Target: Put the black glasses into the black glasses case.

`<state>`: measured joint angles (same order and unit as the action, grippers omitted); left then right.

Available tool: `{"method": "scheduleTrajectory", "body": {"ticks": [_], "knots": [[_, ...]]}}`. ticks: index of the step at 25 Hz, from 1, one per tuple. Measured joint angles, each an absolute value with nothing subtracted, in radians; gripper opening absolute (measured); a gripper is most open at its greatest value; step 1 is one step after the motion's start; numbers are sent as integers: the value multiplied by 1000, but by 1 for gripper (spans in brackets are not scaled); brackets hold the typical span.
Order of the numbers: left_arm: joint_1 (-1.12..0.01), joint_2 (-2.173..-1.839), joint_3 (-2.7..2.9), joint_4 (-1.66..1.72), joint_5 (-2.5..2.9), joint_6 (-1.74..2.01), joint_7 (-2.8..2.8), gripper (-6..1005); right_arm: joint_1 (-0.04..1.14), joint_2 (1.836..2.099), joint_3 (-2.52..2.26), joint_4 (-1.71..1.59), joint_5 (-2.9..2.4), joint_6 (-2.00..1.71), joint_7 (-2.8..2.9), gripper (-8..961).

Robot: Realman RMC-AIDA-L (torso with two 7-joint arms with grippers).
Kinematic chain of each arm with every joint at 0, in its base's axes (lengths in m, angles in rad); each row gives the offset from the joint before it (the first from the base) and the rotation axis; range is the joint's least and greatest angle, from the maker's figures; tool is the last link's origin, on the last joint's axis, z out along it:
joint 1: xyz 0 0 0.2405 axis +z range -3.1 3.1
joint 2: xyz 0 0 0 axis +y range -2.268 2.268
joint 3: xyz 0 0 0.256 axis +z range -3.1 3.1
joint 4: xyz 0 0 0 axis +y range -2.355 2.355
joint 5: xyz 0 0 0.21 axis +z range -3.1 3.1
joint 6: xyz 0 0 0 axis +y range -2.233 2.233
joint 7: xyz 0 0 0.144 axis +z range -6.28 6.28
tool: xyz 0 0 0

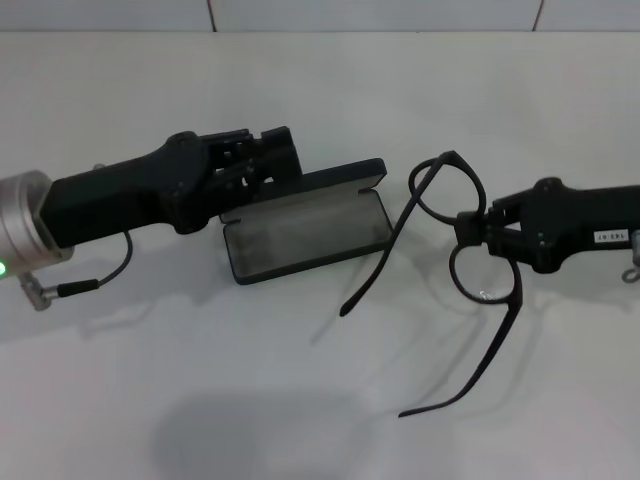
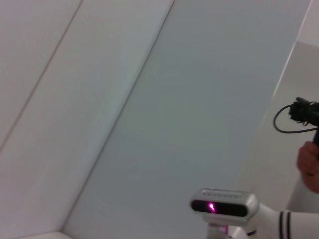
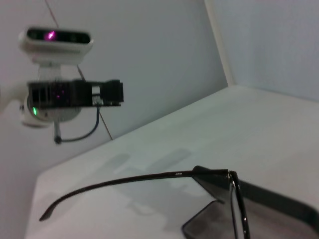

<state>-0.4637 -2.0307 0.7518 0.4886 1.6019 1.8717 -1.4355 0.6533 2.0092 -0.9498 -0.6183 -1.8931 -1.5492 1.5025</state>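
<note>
Black glasses (image 1: 470, 255) pinched at the bridge in right end effector (image 1: 478, 232), left end effector (image 1: 262, 160) empty, open black glasses case (image 1: 305, 232) on table

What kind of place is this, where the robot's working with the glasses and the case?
Probably an indoor robot test bench: a plain white table against a tiled wall, holding only the open black glasses case. The left gripper is empty, and the right gripper carries the black glasses.
</note>
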Motion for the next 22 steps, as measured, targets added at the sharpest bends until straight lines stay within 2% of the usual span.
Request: {"method": "scheduleTrajectory", "body": {"ticks": [7,12,18,22], "knots": [[-505,-2036,799,478,1605,1901,-1470,300,672,2015,-961,-659,-1888,-1534,1388,93],[-524,-2058,844,477,1605,1897,-1451,93,693,2022,-995,-659,-1882,-1533,1380,93],[-533,-2076,851,477,1627,1879,-1411,5,699,2023,-1000,-657,-1827,-1547,1380,92],[-532,-2077,851,477,1639,1874,-1402,6,693,2018,-995,-660,-1792,-1571,1383,92]]}}
